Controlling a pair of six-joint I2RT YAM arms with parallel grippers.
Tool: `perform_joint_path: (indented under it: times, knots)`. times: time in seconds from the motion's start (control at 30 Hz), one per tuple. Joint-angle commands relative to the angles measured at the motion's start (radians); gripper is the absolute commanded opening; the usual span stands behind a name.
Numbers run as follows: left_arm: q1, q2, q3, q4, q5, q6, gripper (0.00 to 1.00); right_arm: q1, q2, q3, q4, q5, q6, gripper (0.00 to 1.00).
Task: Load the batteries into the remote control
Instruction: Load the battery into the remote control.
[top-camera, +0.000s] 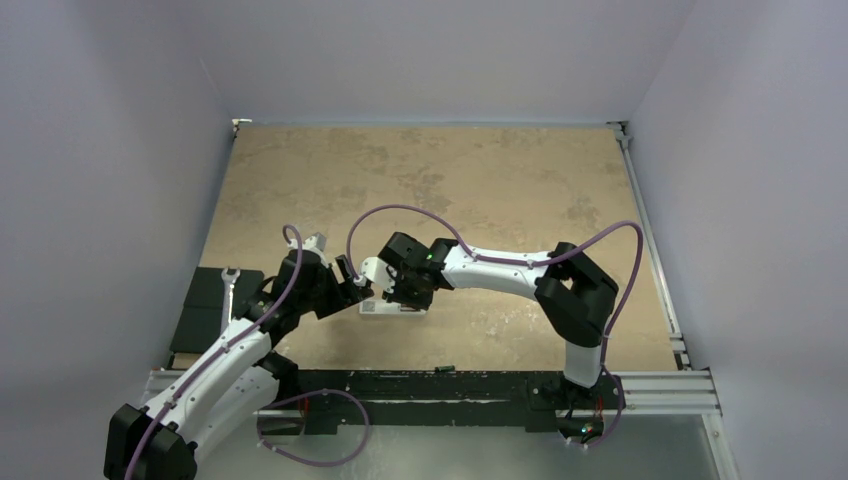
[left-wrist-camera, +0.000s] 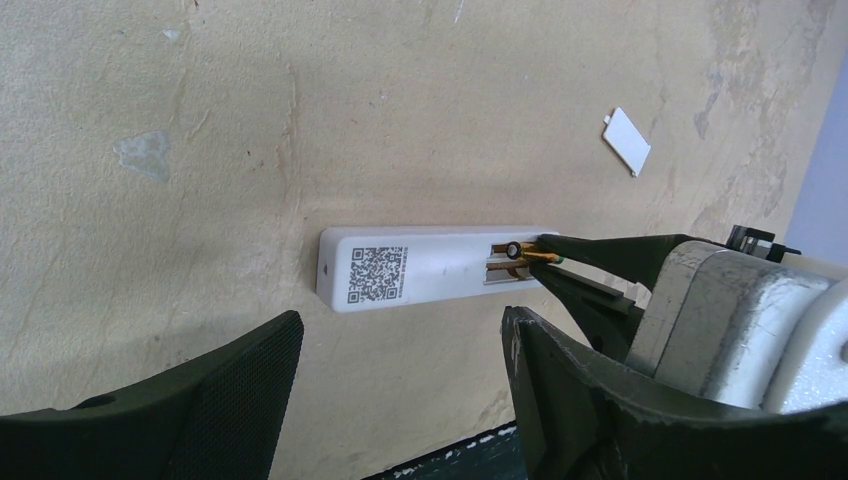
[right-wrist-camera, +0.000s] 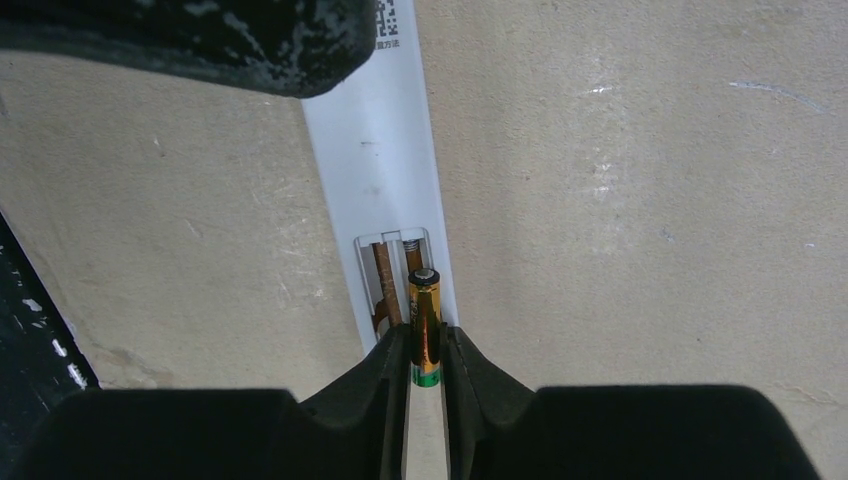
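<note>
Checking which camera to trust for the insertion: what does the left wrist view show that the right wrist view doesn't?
Only the left wrist: the full QR code on the back of the remote control, and a small white cover lying loose on the table beyond it. Only the right wrist: a look straight into the open compartment, with a spring at its far end, and the green end of the battery. Both: the battery pinched in the right arm's jaws, lying at the compartment.

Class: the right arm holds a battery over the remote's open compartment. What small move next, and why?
Probably press the battery down into the slot of the remote control: the right gripper, jaws shut on it, holds it aligned there, apparently unseated.
</note>
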Motion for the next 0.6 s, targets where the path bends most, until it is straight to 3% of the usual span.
perform_joint_path:
  times: [0.0, 0.57]
  knots:
    - [0.006, 0.0, -0.004, 0.039, 0.009, 0.002, 0.73, 0.007, -0.048, 0.012, 0.009, 0.011, 0.009, 0.24]
    - [0.006, 0.004, -0.003, 0.041, 0.009, 0.002, 0.73, 0.013, -0.063, 0.011, 0.015, 0.02, 0.009, 0.26]
